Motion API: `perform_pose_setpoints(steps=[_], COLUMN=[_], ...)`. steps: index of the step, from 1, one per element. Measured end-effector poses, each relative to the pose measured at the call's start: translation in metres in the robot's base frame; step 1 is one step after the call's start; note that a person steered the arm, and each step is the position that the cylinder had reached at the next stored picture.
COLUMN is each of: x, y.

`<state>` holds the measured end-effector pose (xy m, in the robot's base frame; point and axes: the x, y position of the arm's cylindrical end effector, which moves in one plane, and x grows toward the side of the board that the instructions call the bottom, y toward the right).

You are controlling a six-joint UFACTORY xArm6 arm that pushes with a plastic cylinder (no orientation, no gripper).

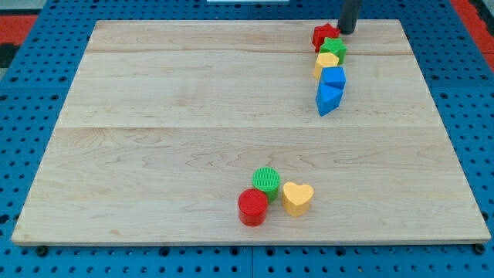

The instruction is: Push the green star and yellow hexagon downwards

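A green star [335, 49] and a yellow hexagon [326, 62] sit in a tight column of blocks near the view's top right. A red star [324, 35] tops the column. Below the hexagon come a blue cube [333, 77] and a blue wedge-shaped block [328, 99]. The blocks in the column touch or nearly touch one another. My tip [346, 32] is at the board's top edge, just right of the red star and just above the green star, very close to both.
A green cylinder [266, 180], a red cylinder [252, 207] and a yellow heart [297, 198] cluster near the bottom middle of the wooden board [154, 139]. A blue pegboard surface surrounds the board.
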<state>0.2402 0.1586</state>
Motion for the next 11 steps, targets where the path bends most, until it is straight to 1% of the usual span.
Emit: perform_pose_setpoints(steps=[1,2,3,4,6,8,9,10,11], x=[0.027,0.077,0.074,0.097,0.101,0.079,0.132,0.16,0.176], y=[-0.028,0.009,0.047,0.079,0.038,0.0,-0.027,-0.052,-0.053])
